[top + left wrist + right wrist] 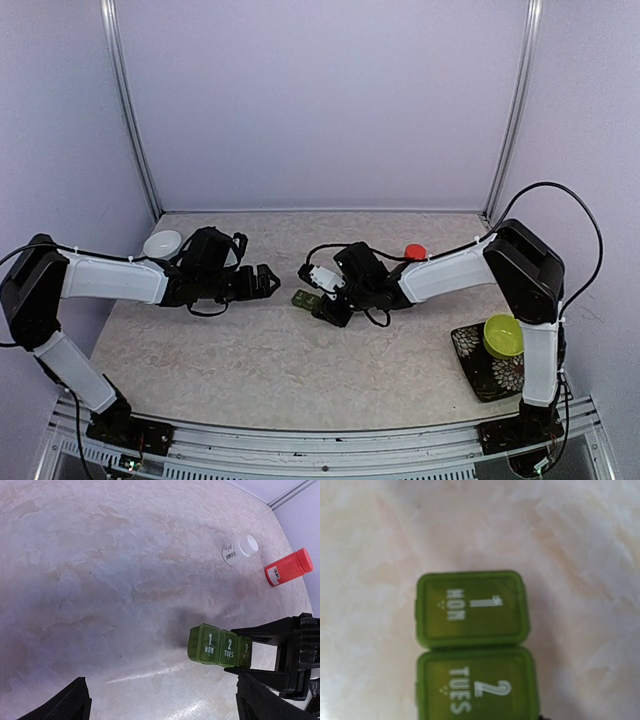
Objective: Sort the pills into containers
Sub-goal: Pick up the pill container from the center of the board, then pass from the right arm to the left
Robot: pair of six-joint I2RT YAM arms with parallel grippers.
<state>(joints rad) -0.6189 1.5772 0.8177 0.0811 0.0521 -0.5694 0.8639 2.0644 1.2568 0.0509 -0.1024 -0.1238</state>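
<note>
Middle of the desk (250, 370), and there's the green pill box (219, 646), lying flat with the MON and TUES lids shut. The right gripper (322, 303) has it by the third compartment, one black finger against each side, clamped on. The left gripper (265, 282) hovers just left of the box, jaws spread wide, nothing between them. The white bottle (240, 550) and the red bottle (289, 567) stand farther back.

White bowl (162, 243); lime-green bowl (503, 335) on floral tray (476, 368)
</note>
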